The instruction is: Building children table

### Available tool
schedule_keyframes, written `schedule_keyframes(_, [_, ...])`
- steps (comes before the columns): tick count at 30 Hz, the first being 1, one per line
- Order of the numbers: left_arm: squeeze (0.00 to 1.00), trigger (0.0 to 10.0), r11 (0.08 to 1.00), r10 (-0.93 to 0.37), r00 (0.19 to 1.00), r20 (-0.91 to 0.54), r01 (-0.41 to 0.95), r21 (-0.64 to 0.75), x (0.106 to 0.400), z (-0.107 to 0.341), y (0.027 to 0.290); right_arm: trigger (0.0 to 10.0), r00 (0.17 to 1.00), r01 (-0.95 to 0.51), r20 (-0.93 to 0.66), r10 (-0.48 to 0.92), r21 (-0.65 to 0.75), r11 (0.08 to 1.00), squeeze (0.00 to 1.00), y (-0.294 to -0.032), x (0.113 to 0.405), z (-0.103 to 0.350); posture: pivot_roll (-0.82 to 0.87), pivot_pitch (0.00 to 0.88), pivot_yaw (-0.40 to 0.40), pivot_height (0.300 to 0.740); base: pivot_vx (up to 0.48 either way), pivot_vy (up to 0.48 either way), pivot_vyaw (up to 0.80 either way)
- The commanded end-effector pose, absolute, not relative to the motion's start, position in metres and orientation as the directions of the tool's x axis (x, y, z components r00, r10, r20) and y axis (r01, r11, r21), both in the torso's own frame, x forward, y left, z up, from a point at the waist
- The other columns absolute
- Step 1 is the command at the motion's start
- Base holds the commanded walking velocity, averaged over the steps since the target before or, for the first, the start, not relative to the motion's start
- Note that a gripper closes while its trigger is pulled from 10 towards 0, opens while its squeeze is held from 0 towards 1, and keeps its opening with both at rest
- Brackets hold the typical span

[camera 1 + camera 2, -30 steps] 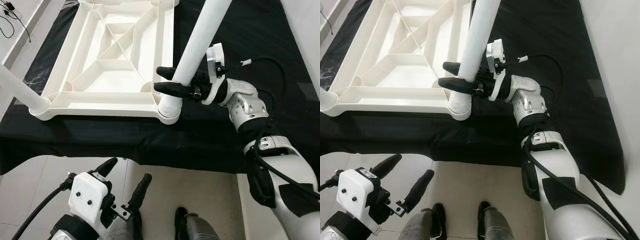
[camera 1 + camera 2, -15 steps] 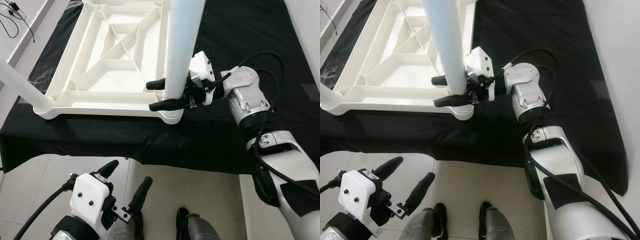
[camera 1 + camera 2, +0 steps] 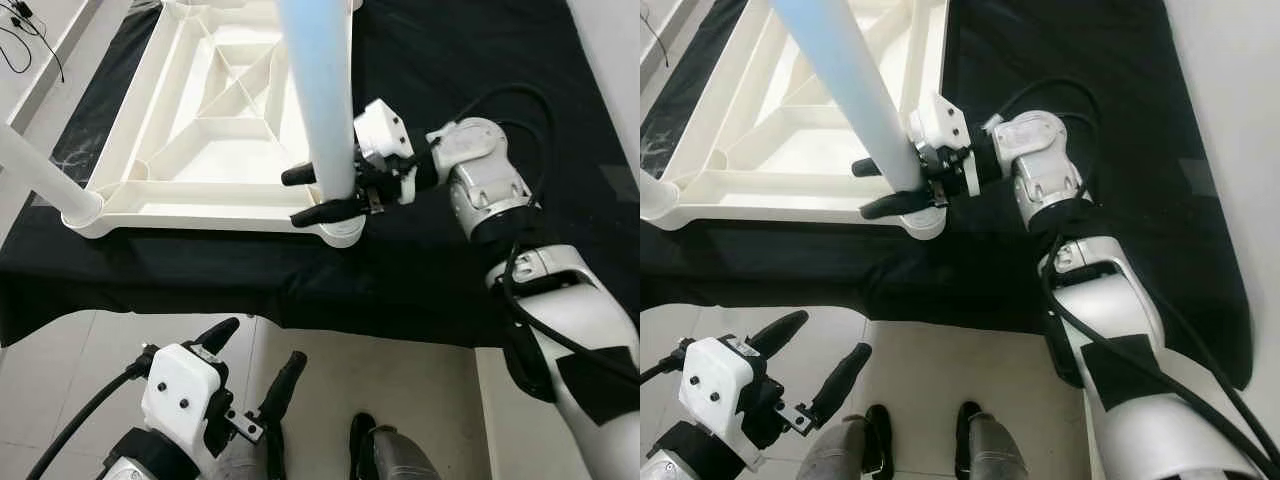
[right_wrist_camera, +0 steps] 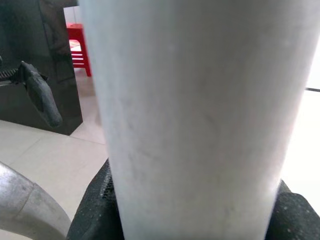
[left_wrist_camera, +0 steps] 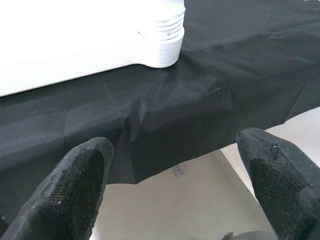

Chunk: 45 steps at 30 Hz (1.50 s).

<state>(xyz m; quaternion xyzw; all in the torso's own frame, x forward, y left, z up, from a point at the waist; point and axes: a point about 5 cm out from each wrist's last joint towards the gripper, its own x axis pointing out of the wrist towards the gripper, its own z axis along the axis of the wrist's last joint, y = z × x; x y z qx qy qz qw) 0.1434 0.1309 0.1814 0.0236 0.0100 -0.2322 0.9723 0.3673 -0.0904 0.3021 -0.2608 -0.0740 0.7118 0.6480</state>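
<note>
While its two black fingers clamp the white table leg (image 3: 322, 100) from either side, the right gripper (image 3: 320, 195) sits just above the near right corner socket (image 3: 340, 228) of the upside-down white tabletop (image 3: 215, 120); the leg runs between the fingers and rises toward 12 o'clock, leaning slightly toward 11, with its foot in that socket. In the right wrist view the leg (image 4: 195, 115) is pressed between both pads. From the gripper, the tabletop spreads toward 10 o'clock, its ribbed underside facing up, lying on a black cloth (image 3: 450, 70) that covers the work surface. Two legs can be counted: the held one, and a second leg (image 3: 35, 170) at the tabletop's near left corner, at 9 o'clock from the gripper, slanting out toward the left. One tabletop, one cloth. At 7 o'clock, well below, the left gripper (image 3: 250, 365) hangs over the pale floor tiles (image 3: 400, 380) with its fingers spread wide, gripping nothing; its wrist view looks at the cloth edge and the corner socket (image 5: 160, 32)
</note>
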Motion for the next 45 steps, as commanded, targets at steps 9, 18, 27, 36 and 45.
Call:
schedule_keyframes(9, [0.0,10.0,0.887,-0.459,0.887,-0.052,0.461,0.03,0.138,0.182,0.13,10.0,0.029,-0.997,-0.256,0.966,-0.072,0.011,0.0,-0.09,0.372,0.222,0.11,0.432,0.027,0.74,0.0,0.0,0.0])
schedule_keyframes(18, [0.0,10.0,0.886,-0.461,0.886,-0.059,0.463,0.027,0.136,0.182,0.13,10.0,0.137,-0.991,-0.208,0.969,-0.039,0.132,0.0,-0.096,0.376,0.218,0.11,0.438,0.029,0.74,0.0,0.0,0.0])
schedule_keyframes(27, [0.0,10.0,0.885,-0.463,0.884,-0.067,0.466,0.026,0.134,0.181,0.129,10.0,0.448,-0.891,-0.23,0.864,-0.031,0.453,0.0,-0.107,0.385,0.208,0.09,0.437,-0.011,0.74,0.0,0.0,0.0])
schedule_keyframes(36, [0.0,10.0,0.891,-0.451,0.891,-0.057,0.453,0.029,0.136,0.182,0.128,10.0,0.902,-0.403,-0.128,0.412,0.089,0.911,0.0,-0.067,0.3,0.161,0.08,0.434,0.007,0.74,0.0,0.0,0.0])
schedule_keyframes(45, [0.0,10.0,0.891,-0.451,0.891,-0.044,0.453,0.038,0.146,0.177,0.129,10.0,0.91,-0.402,-0.078,0.407,0.068,0.913,0.0,-0.035,0.325,0.157,0.08,0.379,-0.007,0.74,0.0,0.0,0.0])
